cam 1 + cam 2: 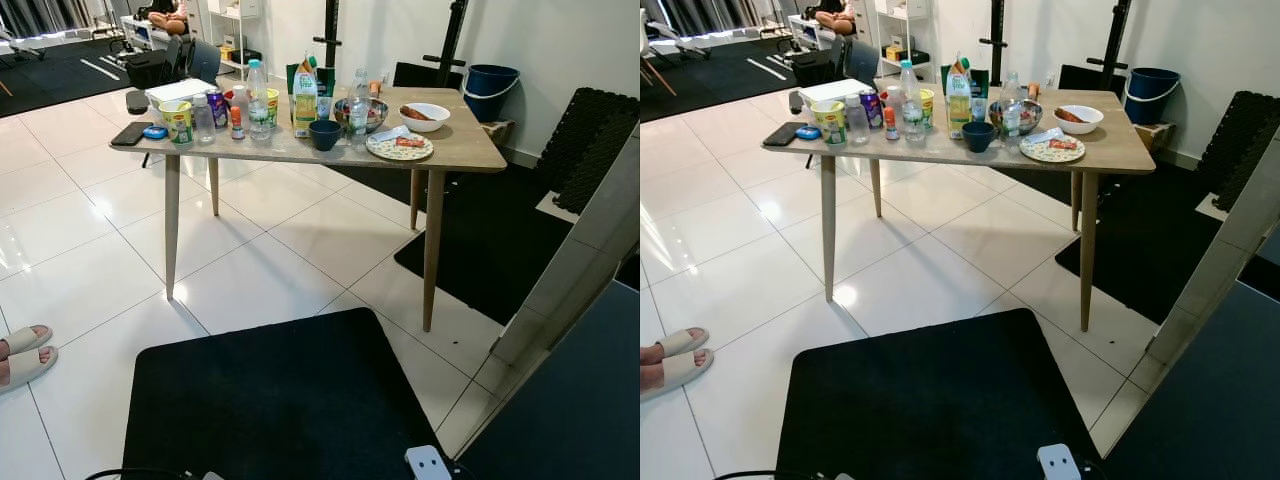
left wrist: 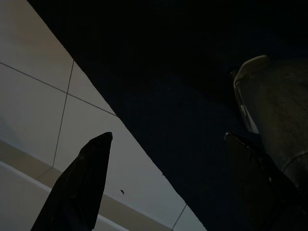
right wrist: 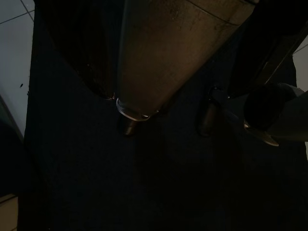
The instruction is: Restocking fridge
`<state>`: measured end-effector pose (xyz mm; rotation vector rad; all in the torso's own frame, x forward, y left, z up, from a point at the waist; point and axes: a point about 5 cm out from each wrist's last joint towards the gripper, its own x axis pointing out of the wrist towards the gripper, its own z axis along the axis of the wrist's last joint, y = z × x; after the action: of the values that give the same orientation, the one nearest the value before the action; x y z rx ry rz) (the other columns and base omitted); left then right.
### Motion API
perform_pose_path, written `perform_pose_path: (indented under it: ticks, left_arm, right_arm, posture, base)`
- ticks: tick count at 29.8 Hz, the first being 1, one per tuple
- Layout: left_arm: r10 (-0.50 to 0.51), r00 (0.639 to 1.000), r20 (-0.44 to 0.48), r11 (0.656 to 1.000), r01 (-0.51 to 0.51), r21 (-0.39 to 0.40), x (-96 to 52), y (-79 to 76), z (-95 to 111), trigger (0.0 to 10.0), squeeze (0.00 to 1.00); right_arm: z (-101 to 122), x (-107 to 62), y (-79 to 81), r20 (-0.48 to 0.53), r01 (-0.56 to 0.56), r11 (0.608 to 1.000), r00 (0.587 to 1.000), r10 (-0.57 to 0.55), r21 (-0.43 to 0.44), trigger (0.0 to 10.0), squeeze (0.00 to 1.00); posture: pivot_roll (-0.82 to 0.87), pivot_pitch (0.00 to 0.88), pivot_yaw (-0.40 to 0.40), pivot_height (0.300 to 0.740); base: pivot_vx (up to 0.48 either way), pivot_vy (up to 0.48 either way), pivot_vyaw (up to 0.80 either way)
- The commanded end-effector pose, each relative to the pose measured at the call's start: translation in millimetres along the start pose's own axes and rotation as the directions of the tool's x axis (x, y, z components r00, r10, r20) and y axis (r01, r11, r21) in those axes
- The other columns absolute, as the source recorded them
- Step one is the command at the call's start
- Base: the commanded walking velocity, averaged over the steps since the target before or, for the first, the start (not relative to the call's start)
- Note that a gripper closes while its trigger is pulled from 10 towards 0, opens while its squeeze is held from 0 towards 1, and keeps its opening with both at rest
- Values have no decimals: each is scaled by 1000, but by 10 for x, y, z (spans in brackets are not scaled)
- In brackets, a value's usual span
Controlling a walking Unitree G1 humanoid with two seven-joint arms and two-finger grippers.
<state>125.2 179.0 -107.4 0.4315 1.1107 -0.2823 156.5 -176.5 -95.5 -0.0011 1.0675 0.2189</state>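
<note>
Groceries sit at twelve o'clock on the wooden table (image 1: 470, 150), so I should step over the black mat (image 1: 280, 400) squarely, my left gripper (image 2: 163, 144) hanging spread-fingered over it, my right gripper's fingers I cannot tell.

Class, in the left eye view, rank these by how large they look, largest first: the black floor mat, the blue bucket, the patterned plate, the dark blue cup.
1. black floor mat, though it lies nearest the camera
2. blue bucket, though it stands farthest away
3. patterned plate
4. dark blue cup
</note>
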Motion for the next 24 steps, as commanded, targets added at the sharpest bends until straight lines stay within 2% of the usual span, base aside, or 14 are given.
perform_pose_path:
  ticks: [1, 8, 12, 16, 20, 24]
  left_arm:
    - [-35, 999, -33, 999, 35, 6, -13, -83, -91, 10000, 0]
    - [-41, 999, -26, 999, 42, 14, -3, -79, -41, 10000, 0]
    - [-49, 999, -11, 999, 49, 14, 5, -57, 11, 10000, 0]
    - [-34, 999, -19, 999, 34, 4, 1, -1, -11, 10000, 0]
    - [-13, 1000, -8, 999, 13, -31, 2, 49, 5, 10000, 0]
    - [-27, 999, -21, 999, 27, -19, -4, -1, -37, 10000, 0]
  right_arm:
    - [-49, -8, -9, -23, 7, 1000, 1000, -7, -11, 10000, 0]
    - [-13, -7, -35, -28, 14, 999, 999, -15, -39, 10000, 0]
    - [22, -19, -94, -9, 31, 999, 999, -31, -8, 10000, 0]
    - [37, -26, -127, -5, 44, 999, 999, -44, -21, 10000, 0]
    - [48, -13, -78, -10, 16, 996, 1000, -17, -92, 10000, 0]
    - [9, -8, -45, -15, 18, 998, 1000, -18, -55, 10000, 0]
  posture:
    - [-22, 0, -4, 740]
    - [-23, 0, 1, 740]
    - [-23, 0, -4, 740]
    - [-23, 0, -14, 740]
    - [-22, 0, -13, 740]
    - [-18, 0, -9, 740]
  base:
    - [0, 0, 0]
    - [0, 0, 0]
    - [0, 0, 0]
    - [0, 0, 0]
    - [0, 0, 0]
    - [0, 0, 0]
